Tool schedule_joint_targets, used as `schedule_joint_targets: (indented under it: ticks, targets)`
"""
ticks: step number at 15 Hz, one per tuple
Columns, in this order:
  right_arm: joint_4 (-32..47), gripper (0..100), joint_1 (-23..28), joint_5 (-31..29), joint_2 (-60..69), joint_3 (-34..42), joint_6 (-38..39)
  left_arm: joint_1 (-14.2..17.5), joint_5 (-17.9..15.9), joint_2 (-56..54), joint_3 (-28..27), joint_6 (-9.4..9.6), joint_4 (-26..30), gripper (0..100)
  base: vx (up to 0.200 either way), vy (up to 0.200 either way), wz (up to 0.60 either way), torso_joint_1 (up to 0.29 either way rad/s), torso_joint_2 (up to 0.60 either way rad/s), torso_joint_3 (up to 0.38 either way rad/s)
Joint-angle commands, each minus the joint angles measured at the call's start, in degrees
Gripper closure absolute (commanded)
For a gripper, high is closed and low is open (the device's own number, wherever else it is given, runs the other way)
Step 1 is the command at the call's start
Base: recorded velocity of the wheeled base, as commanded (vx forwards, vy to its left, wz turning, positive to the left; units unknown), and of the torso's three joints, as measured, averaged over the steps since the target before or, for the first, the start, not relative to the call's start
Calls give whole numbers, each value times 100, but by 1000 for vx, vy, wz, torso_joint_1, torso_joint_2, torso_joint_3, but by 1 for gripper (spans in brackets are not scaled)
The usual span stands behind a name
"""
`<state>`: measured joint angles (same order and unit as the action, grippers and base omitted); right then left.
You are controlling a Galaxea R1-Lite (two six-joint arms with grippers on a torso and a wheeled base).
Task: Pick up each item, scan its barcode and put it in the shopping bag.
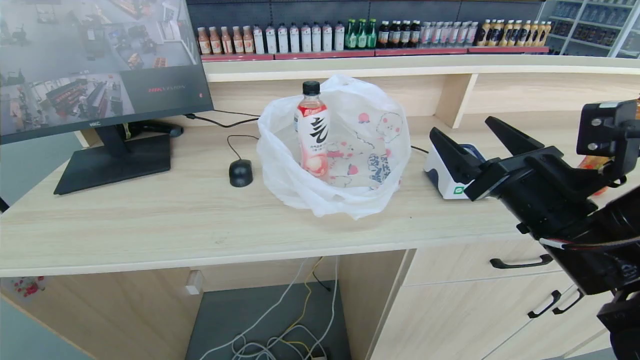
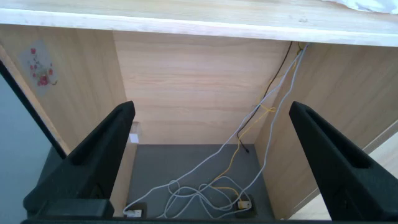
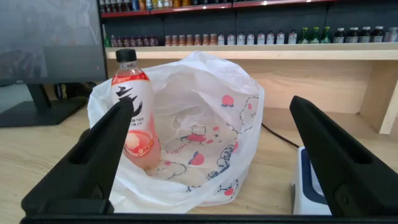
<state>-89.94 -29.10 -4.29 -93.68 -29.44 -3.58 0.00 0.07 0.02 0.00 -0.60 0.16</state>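
Observation:
A white printed shopping bag [image 1: 370, 145] stands open in the middle of the counter. Inside it a pink drink bottle [image 1: 312, 132] with a black cap stands upright. My right gripper [image 1: 462, 126] hovers open and empty to the right of the bag, above the white scanner [image 1: 446, 181]. The right wrist view looks between its fingers at the bag [image 3: 236, 118], the bottle [image 3: 134, 127] and the scanner [image 3: 308, 190]. An orange item [image 1: 592, 162] lies partly hidden behind the right arm. My left gripper [image 2: 211, 112] is open and empty, low in front of the counter's knee space.
A monitor [image 1: 95, 60] on a black stand and a black mouse [image 1: 240, 172] occupy the counter's left side. Loose cables [image 2: 211, 186] hang and coil under the counter. Drawers with black handles [image 1: 520, 262] are at lower right. Shelves of bottles [image 1: 370, 35] line the back.

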Motion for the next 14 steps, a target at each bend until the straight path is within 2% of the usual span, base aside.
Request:
schedule_joint_targets:
  ticks: [1, 14]
  targets:
    - [-6, 0, 1, -2, -62, 0, -2, 0, 1, -2, 0, -2, 2, 0, 0, -200, 0, 2, 2, 12]
    - [-6, 0, -34, -2, -141, -35, -2, 0, 1, -2, 0, -11, 2, 0, 0, -200, 0, 1, 2, 3]
